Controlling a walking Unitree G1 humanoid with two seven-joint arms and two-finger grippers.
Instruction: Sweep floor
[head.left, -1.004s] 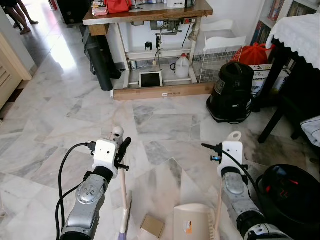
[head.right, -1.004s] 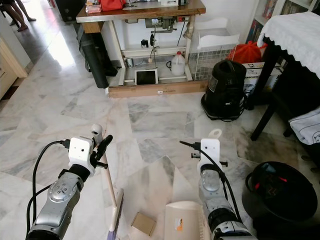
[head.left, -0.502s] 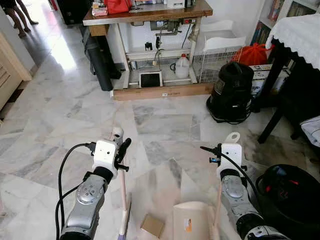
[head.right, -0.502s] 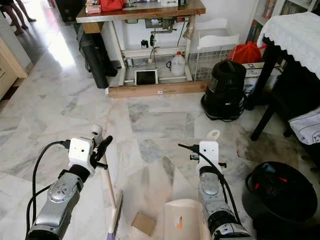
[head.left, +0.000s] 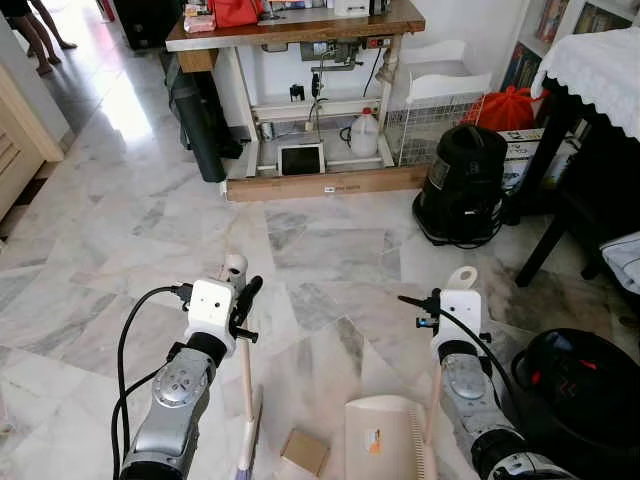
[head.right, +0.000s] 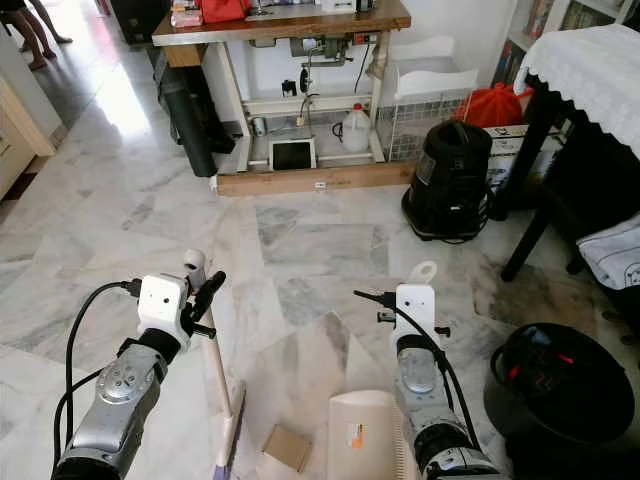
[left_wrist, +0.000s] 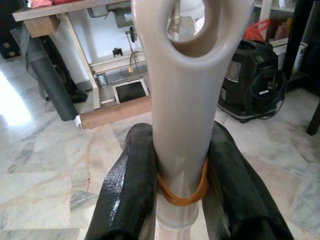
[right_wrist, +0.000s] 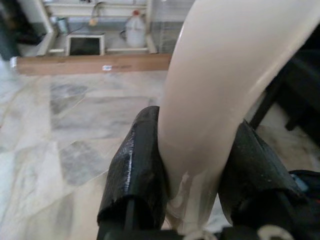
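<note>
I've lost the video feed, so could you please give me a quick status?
Left pincer shut on broom handle. Right pincer shut on dustpan handle. Cardboard scrap between broom and dustpan.

The marble floor (head.left: 150, 220) carries a cardboard scrap (head.left: 304, 451) near, between broom (head.left: 247, 440) and dustpan (head.left: 385, 452); a black vacuum (head.left: 467, 185) stands far right.

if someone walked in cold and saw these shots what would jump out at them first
Most striking are the two silver arms low in front: the left gripper is shut on a broom handle, and the right gripper is shut on the cream dustpan's handle. Between the broom and the dustpan, a small brown cardboard piece lies on the marble floor. Farther back, a black vacuum cleaner stands to the right.
</note>
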